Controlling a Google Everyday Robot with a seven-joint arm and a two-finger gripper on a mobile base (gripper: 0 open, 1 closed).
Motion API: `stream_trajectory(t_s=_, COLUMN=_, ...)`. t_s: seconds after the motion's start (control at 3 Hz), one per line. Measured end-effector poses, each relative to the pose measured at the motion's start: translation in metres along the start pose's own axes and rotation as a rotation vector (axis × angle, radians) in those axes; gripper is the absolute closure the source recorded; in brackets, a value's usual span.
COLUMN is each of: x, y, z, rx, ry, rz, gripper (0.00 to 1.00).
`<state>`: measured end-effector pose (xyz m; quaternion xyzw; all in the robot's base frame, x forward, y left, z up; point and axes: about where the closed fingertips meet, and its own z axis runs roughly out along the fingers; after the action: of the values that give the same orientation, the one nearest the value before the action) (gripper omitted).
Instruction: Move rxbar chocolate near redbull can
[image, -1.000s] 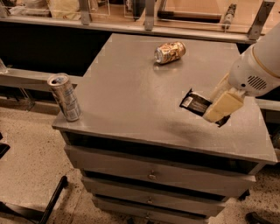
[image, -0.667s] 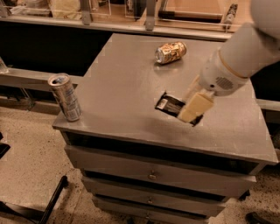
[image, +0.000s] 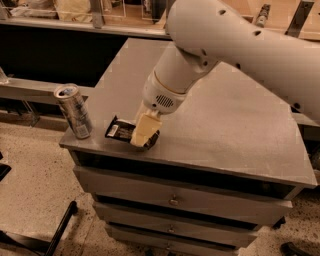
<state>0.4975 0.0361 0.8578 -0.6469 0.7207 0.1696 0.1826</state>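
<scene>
Quick update: the gripper (image: 145, 134) is sitting low over the front-left part of the cabinet top (image: 240, 130) rn, jaws clamping narrow on the rxbar chocolate (image: 119, 130), w/ the white-label end sticking out twd the left. Big change vs a sec ago: back then the bar was being held over on the right side of the top, well apart from the redbull can (image: 74, 111). Now the bar is sitting just beside the can, not touching afaict. The can is standing upright at the left front corner, same spot as before, so nothing's getting bumped. Can't tell if the bar is resting on the surface or hovering just above it. Imo the carry part is basically wrapping up. What's remaining is lowering if needed, letting go, and backing the arm (image: 240, 45) off w/o dragging the bar or clipping the can. It's also near the front edge, so a sloppy release is risking a slide-off.
</scene>
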Motion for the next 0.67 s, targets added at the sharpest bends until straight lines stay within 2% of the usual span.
stream_trajectory(t_s=0.33, x=-0.003, y=-0.007, z=0.004, rx=-0.009, ry=-0.010, rz=-0.011, gripper=1.00)
stream_trajectory(t_s=0.67, x=-0.019, y=-0.032, z=0.012, rx=-0.009, ry=-0.061, rz=-0.040, gripper=1.00)
